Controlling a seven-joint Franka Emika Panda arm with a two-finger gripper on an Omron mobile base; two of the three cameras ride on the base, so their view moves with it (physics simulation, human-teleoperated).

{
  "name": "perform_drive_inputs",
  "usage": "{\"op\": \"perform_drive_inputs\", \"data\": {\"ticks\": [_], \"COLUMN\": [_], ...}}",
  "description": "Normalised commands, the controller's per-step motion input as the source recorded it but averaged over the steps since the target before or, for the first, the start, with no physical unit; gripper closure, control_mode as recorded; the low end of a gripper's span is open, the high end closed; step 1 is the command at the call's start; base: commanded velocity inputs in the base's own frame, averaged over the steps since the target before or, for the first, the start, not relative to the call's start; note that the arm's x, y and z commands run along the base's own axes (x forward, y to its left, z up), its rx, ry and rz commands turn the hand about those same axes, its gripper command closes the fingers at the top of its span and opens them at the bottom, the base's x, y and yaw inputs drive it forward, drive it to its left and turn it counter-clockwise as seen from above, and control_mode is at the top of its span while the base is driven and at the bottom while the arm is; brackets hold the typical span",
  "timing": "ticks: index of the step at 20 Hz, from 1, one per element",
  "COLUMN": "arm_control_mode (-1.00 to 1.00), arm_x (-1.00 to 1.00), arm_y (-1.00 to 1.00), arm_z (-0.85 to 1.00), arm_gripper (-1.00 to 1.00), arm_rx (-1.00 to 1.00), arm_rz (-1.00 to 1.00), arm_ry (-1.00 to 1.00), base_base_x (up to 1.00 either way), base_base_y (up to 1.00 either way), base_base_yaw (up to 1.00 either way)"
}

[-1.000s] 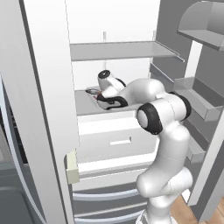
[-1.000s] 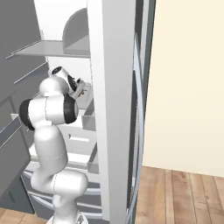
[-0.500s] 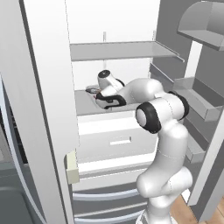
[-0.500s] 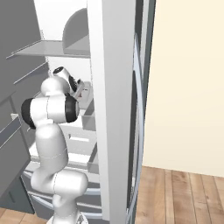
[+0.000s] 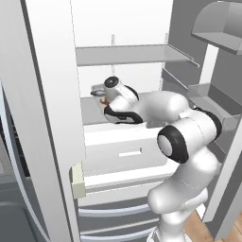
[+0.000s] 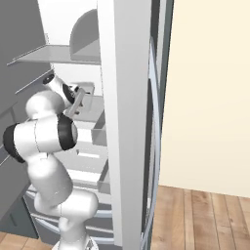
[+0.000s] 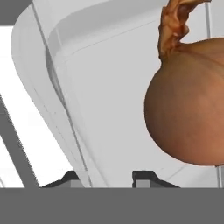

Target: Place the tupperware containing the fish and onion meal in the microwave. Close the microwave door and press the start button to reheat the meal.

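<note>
The tupperware point(image 5: 98, 90) is a shallow translucent grey tray held just above the middle shelf of an open fridge, also seen from the other side point(image 6: 84, 89). Close up, its pale floor point(image 7: 100, 96) and rounded rim run between my two fingertips. My gripper point(image 7: 107, 177) is shut on that rim, reaching in from the right point(image 5: 105, 94). The orange-brown onion point(image 7: 188, 113) lies inside the tray, just past the fingers. The fish is hidden. The microwave and its door are out of view.
A fridge shelf point(image 5: 132, 54) hangs above the hand, and a white drawer point(image 5: 127, 151) sits below it. Door bins point(image 5: 212, 101) stand to the right. The fridge's tall white wall point(image 6: 124, 122) stands close to the arm's right. Wooden floor point(image 6: 205, 215) lies beyond.
The jaws have closed from wide open onto the tray's rim. The hand has lifted the tray and begun to draw back out of the fridge.
</note>
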Motion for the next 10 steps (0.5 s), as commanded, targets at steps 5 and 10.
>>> {"op": "perform_drive_inputs", "data": {"ticks": [5,10], "arm_control_mode": [-1.00,-1.00], "arm_x": [-1.00,-1.00], "arm_y": [0.04,0.00], "arm_z": [0.13,0.07], "arm_gripper": [1.00,1.00], "arm_rx": [0.12,0.17], "arm_rz": [0.00,0.00], "arm_ry": [-0.03,0.00], "base_base_x": [0.00,0.00], "base_base_y": [0.00,0.00], "base_base_yaw": [0.00,0.00]}}
